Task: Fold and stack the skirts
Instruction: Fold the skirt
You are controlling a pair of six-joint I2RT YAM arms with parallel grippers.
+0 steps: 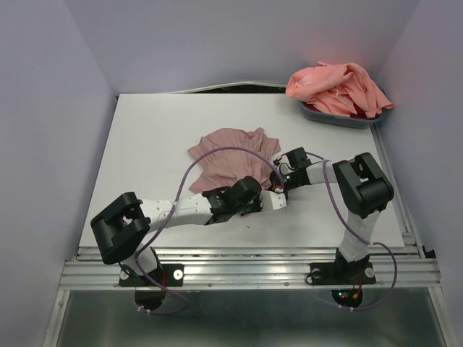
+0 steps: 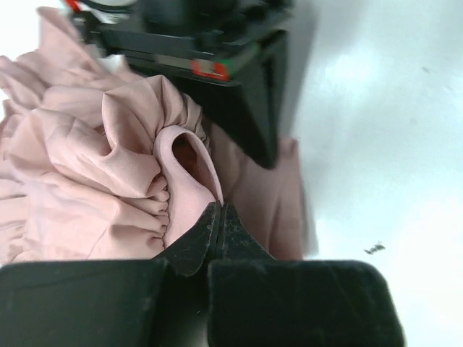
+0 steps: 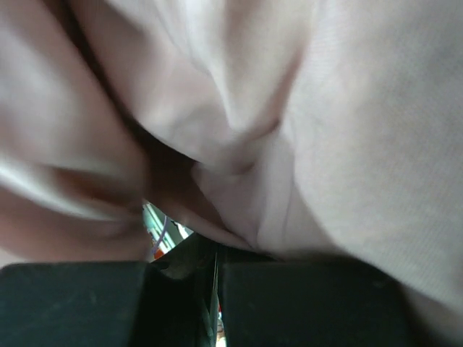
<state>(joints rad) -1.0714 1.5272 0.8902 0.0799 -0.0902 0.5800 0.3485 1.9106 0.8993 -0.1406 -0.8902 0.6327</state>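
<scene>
Near the front edge of the table (image 1: 145, 144), left gripper (image 2: 217, 233) and right gripper (image 3: 217, 262) pinch the pink skirt (image 1: 230, 163); best lifted evenly, taut.

A lab test cell: white table (image 1: 145, 144), plain walls (image 1: 43, 108), aluminium rail (image 1: 246, 271).

White table top (image 1: 145, 152), flat, matte, with small dark speck (image 2: 374, 249) in left wrist view; grey-blue bin (image 1: 346, 121), shallow, at far right corner of table; slotted aluminium rails (image 1: 246, 273) along near edge; pale lilac walls (image 1: 43, 116) on three sides
</scene>
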